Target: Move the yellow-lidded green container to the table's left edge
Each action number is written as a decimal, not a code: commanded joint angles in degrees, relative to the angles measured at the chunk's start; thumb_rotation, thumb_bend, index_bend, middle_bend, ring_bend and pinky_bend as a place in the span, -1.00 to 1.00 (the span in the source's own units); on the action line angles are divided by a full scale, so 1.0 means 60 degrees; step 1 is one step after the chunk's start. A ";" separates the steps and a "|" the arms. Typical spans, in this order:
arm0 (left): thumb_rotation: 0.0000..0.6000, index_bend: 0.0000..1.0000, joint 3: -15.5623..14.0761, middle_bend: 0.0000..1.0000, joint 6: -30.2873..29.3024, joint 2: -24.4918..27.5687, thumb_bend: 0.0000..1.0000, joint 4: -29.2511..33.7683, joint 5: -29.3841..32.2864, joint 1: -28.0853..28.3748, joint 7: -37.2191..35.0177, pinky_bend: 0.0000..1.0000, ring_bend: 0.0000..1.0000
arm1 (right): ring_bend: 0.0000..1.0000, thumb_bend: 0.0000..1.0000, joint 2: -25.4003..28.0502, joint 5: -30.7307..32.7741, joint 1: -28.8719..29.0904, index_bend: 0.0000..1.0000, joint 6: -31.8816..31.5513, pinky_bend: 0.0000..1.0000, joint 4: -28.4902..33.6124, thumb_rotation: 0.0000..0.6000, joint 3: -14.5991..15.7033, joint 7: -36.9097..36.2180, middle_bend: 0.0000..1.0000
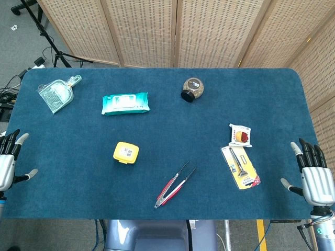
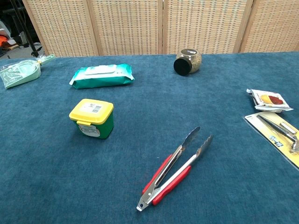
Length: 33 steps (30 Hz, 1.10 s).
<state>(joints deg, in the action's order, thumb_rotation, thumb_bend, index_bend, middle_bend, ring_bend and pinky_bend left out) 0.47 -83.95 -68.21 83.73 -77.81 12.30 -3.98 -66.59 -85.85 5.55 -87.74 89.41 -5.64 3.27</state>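
The yellow-lidded green container stands upright on the blue table, left of centre, with a white label on its lid. My left hand hovers at the table's left edge, well to the left of the container, fingers spread and holding nothing. At the right edge my right hand is held the same way, fingers apart and empty. Neither hand shows in the chest view.
Red-handled tongs lie near the front. A wet-wipes pack and a clear dustpan lie at the back left. A tipped jar, a snack packet and a carded tool are to the right.
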 commanded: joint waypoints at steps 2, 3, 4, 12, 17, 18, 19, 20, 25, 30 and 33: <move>1.00 -1.00 0.0033 -1.00 0.0064 0.0043 -1.00 0.0017 -0.0113 -0.0050 -0.0029 -1.00 -1.00 | -1.00 -1.00 0.0028 0.0006 -0.0015 -1.00 0.0018 -1.00 0.0047 1.00 0.0015 -0.0001 -1.00; 1.00 -1.00 0.0035 -1.00 0.0077 0.0051 -1.00 0.0019 -0.0157 -0.0059 -0.0053 -1.00 -1.00 | -1.00 -1.00 0.0042 0.0008 -0.0016 -1.00 0.0034 -1.00 0.0060 1.00 0.0020 -0.0011 -1.00; 1.00 -1.00 0.0041 -1.00 0.0080 0.0059 -1.00 0.0023 -0.0205 -0.0070 -0.0092 -1.00 -1.00 | -1.00 -1.00 0.0058 0.0015 -0.0016 -1.00 0.0053 -1.00 0.0072 1.00 0.0025 -0.0015 -1.00; 1.00 -1.00 -0.0039 -1.00 0.0983 0.0238 -1.00 0.0365 -0.1382 0.0668 -0.0745 -1.00 -1.00 | -1.00 -1.00 0.0154 0.0108 0.0010 -1.00 0.0222 -1.00 0.0163 1.00 0.0019 -0.0125 -1.00; 1.00 -1.00 0.0208 -1.00 0.2912 -0.0075 -1.00 0.0527 -0.1747 0.2121 -0.0529 -1.00 -1.00 | -1.00 -1.00 0.0174 0.0178 0.0032 -1.00 0.0320 -1.00 0.0195 1.00 0.0007 -0.0124 -1.00; 1.00 -1.00 0.0279 -1.00 0.3169 -0.0180 -1.00 0.0549 -0.1668 0.2299 -0.0309 -1.00 -1.00 | -1.00 -1.00 0.0178 0.0193 0.0033 -1.00 0.0330 -1.00 0.0193 1.00 0.0002 -0.0123 -1.00; 1.00 -1.00 0.0363 -1.00 0.3441 -0.0304 -1.00 0.0572 -0.1562 0.2487 -0.0065 -1.00 -1.00 | -1.00 -1.00 0.0179 0.0215 0.0036 -1.00 0.0350 -1.00 0.0188 1.00 -0.0002 -0.0126 -1.00; 1.00 -1.00 0.0484 -1.00 0.3798 -0.0485 -1.00 0.0605 -0.1373 0.2728 0.0262 -1.00 -1.00 | -1.00 -1.00 0.0181 0.0249 0.0045 -1.00 0.0386 -1.00 0.0181 1.00 -0.0010 -0.0134 -1.00; 1.00 -1.00 0.0795 -1.00 0.4681 -0.1209 -1.00 0.0567 -0.0687 0.3368 0.1548 -1.00 -1.00 | -1.00 -1.00 0.0206 0.0415 0.0082 -1.00 0.0532 -1.00 0.0148 1.00 -0.0061 -0.0205 -1.00; 1.00 -1.00 0.1078 -1.00 0.5353 -0.2128 -1.00 0.0406 0.0074 0.3925 0.2343 -1.00 -1.00 | -1.00 -1.00 0.0230 0.0579 0.0121 -1.00 0.0674 -1.00 0.0090 1.00 -0.0119 -0.0306 -1.00; 1.00 -1.00 0.1265 -1.00 0.5550 -0.2639 -1.00 0.0203 0.0415 0.4232 0.2613 -0.96 -1.00 | -1.00 -1.00 0.0246 0.0661 0.0140 -1.00 0.0752 -1.00 0.0078 1.00 -0.0143 -0.0367 -1.00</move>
<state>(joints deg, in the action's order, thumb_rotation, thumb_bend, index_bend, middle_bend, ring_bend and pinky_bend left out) 6.99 -51.73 -82.26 85.89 -76.61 36.24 10.56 -65.15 -81.99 6.36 -83.34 89.91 -6.45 1.17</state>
